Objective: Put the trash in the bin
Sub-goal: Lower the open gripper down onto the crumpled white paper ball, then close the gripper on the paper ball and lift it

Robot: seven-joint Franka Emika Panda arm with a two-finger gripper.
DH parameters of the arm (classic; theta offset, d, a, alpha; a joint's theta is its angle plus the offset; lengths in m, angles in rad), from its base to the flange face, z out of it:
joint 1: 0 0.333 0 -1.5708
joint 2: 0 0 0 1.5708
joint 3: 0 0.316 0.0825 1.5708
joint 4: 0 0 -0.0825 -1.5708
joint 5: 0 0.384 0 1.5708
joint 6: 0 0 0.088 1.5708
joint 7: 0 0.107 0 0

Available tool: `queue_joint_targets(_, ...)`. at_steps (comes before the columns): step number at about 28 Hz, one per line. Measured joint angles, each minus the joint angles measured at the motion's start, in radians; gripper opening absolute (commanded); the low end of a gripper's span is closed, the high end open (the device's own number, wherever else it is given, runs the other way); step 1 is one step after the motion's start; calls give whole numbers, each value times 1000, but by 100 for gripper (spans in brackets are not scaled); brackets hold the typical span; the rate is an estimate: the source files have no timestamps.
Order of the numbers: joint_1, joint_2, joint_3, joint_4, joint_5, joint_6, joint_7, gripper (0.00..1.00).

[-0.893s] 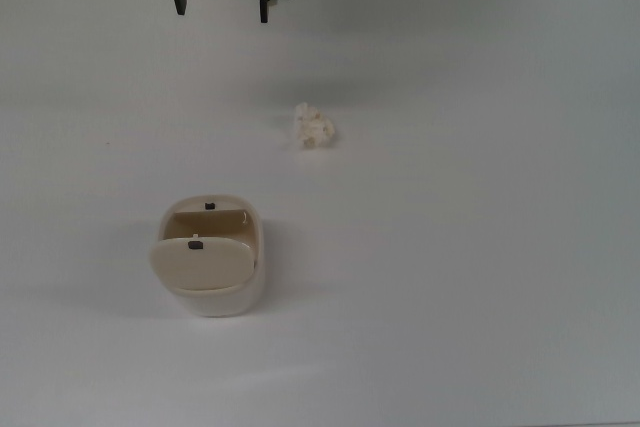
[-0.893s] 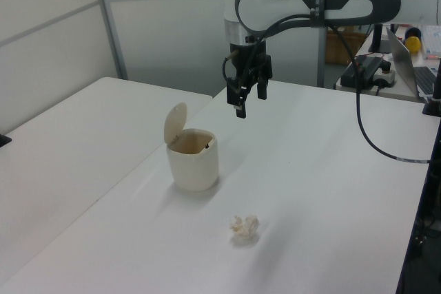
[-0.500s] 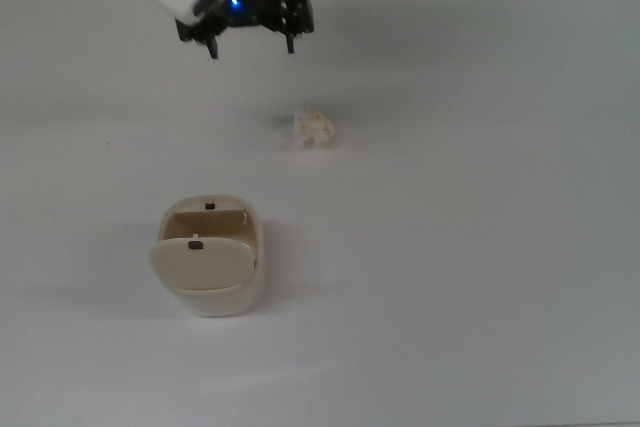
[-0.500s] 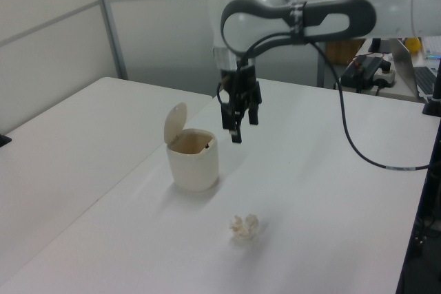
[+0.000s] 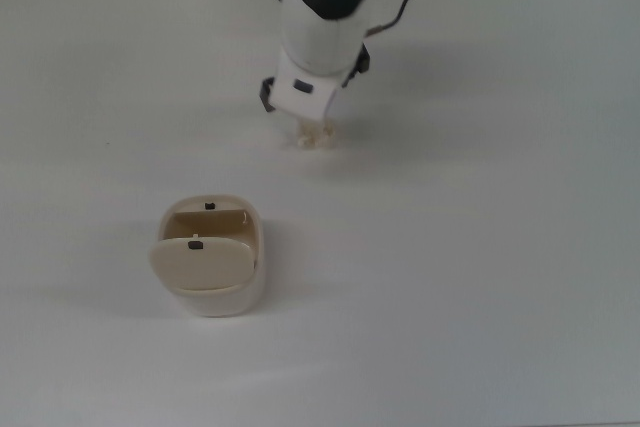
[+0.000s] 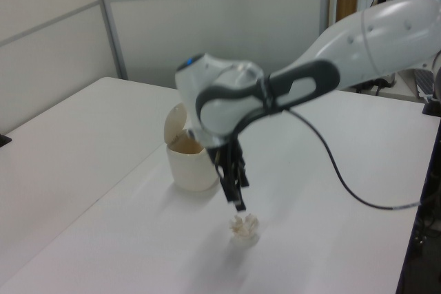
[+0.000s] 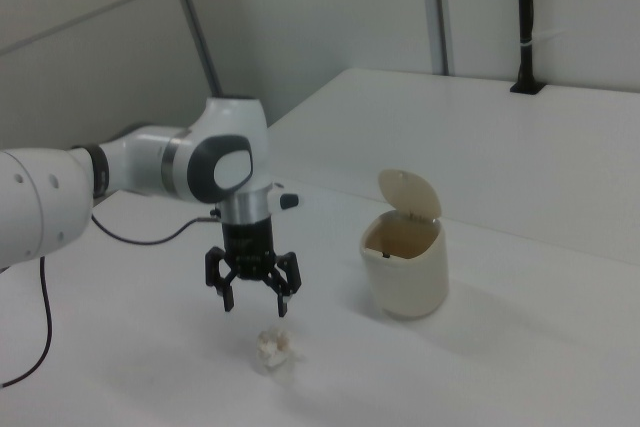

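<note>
- Two fingers of your gripper (image 7: 255,306) stand spread wide, holding nothing.
- Your gripper hangs just above the trash (image 7: 273,348), not touching it in the right view.
- You have the trash on the white table (image 7: 520,367), apart from the bin (image 7: 403,252), whose flap lid (image 7: 409,193) is up.

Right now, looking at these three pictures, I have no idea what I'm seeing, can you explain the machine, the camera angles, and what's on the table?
It is a white robot arm ending in a black two-finger gripper. One camera looks straight down on the table; the other two look from opposite sides. On the table lie two things: a crumpled paper wad, which is the trash, and a small cream bin with its flap lid standing up. The gripper hangs just above the wad with its fingers spread open. It holds nothing. In the top view the arm hides part of the wad.
</note>
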Motion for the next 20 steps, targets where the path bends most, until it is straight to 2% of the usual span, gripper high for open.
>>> queue_joint_targets(4, 38, 50, 0, -39, -42, 103, 12, 100)
queue_joint_targets(9, 56, 99, 0, -46, -117, 151, 63, 99)
queue_joint_targets(16, 56, 107, -3, -46, -148, 155, 70, 62)
queue_joint_targets(17, 56, 107, -3, -46, -151, 155, 70, 51)
queue_joint_targets(20, 56, 109, -3, -46, -155, 155, 70, 37)
